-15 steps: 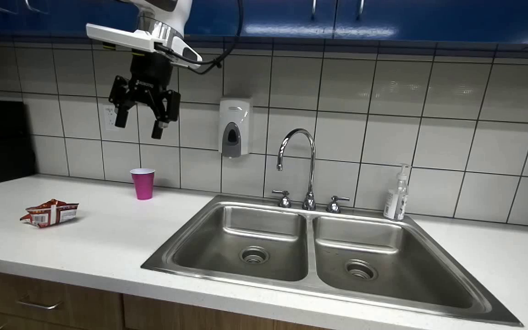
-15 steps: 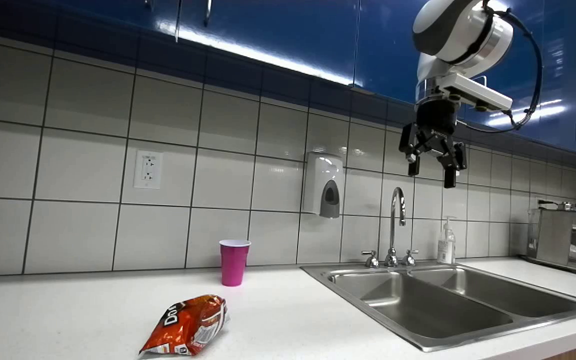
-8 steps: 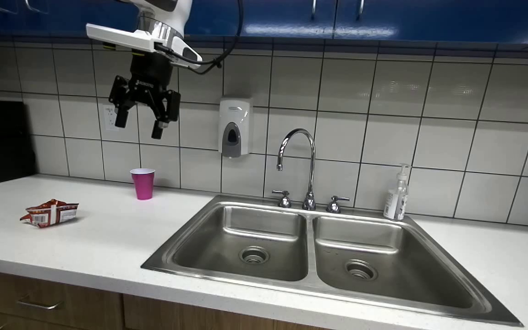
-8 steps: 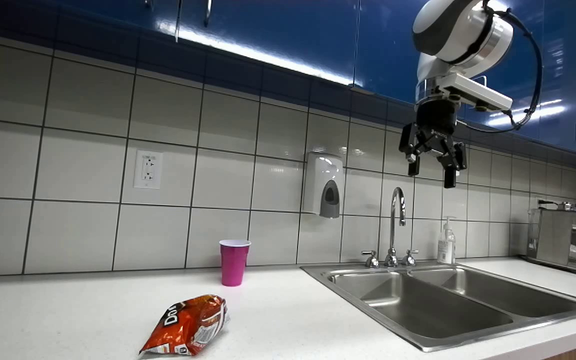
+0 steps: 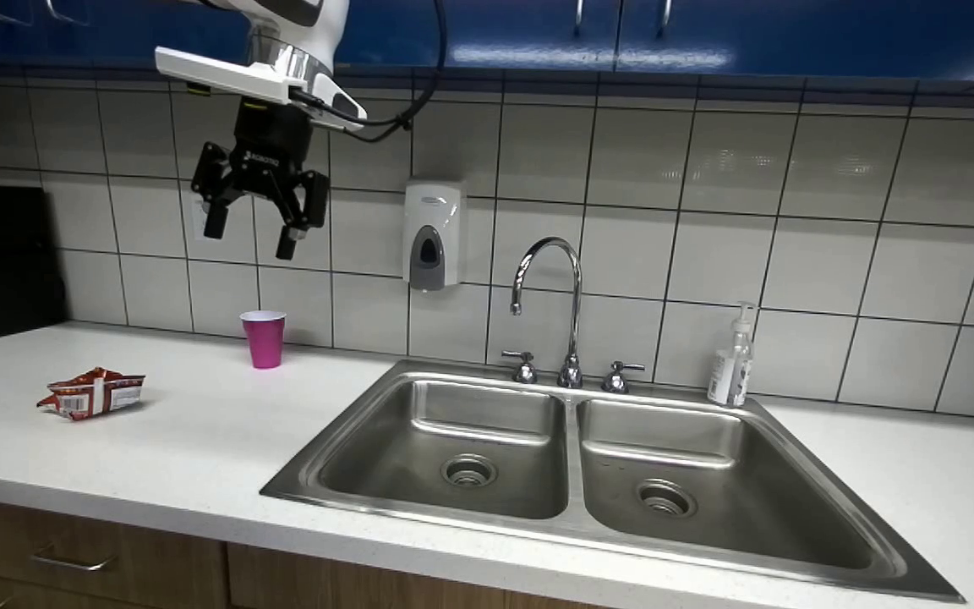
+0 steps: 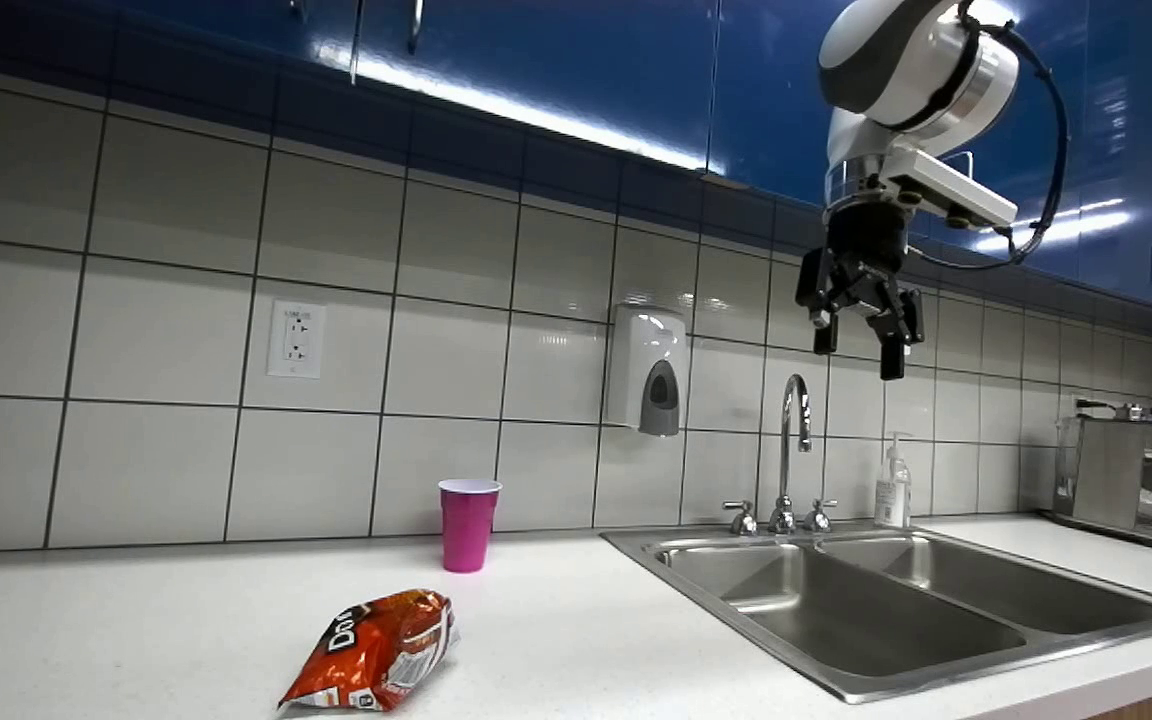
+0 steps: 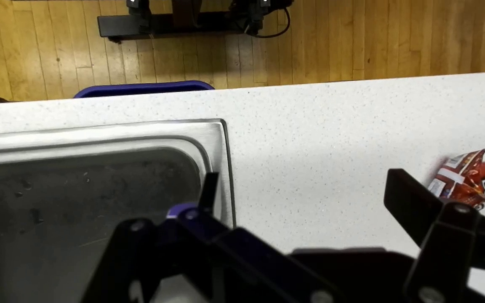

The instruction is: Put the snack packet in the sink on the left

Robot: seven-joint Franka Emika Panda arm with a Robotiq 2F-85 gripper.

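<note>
The red snack packet (image 5: 94,395) lies on the white counter, apart from the sink; it also shows in an exterior view (image 6: 376,655) and at the right of the wrist view (image 7: 457,181). The steel sink has two basins; the left basin (image 5: 419,461) is nearer the packet and holds nothing visible. My gripper (image 5: 250,233) is open and empty, high above the counter, with fingers pointing down. In the wrist view the fingers (image 7: 303,181) are wide apart over bare counter between the sink's edge and the packet.
A pink cup (image 5: 265,340) stands on the counter by the tiled wall, behind the packet. The faucet (image 5: 573,313) rises behind the sink. A soap dispenser (image 5: 435,237) hangs on the wall. A pump bottle (image 5: 732,359) stands at the sink's back right. Blue cabinets (image 6: 556,70) hang above.
My gripper and arm have shifted slightly to the left in both exterior views. The packet, cup and sink have not moved.
</note>
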